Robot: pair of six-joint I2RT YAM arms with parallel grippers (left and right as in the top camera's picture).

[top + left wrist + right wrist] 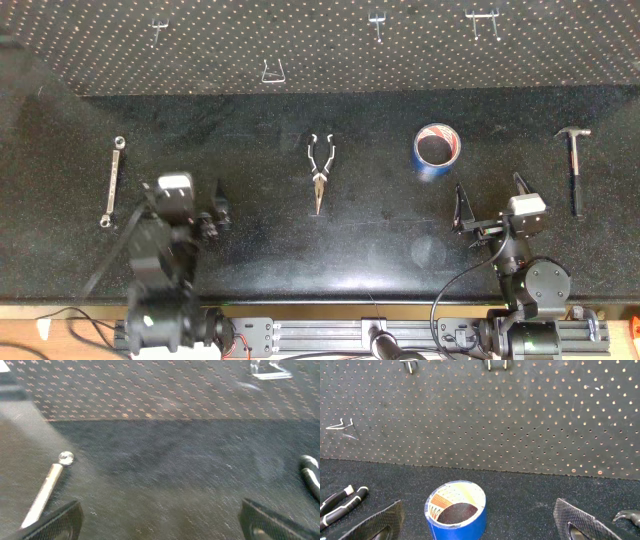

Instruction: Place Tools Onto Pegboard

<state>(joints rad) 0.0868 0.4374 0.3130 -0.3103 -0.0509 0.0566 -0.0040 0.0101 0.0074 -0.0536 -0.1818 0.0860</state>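
Four tools lie in a row on the black table (260, 250), none on the pegboard (300, 40), which stands along the table's far edge and carries four metal hooks.

There is one silver wrench (112, 182) at the left end, slim and slightly slanted. One pair of pliers (320, 168) lies in the middle, with black-and-white handles toward the pegboard and its narrow nose toward the arms. One roll of blue tape (436, 150) lies on its flat side with the core facing up. One hammer (574, 170) is at the right end, with a dark handle and its metal head toward the pegboard.

There are two grippers. The left gripper (162, 522) is spread wide and holds nothing, between the wrench and the pliers. The right gripper (490, 198) is also wide and holds nothing, just on the arms' side of the tape.
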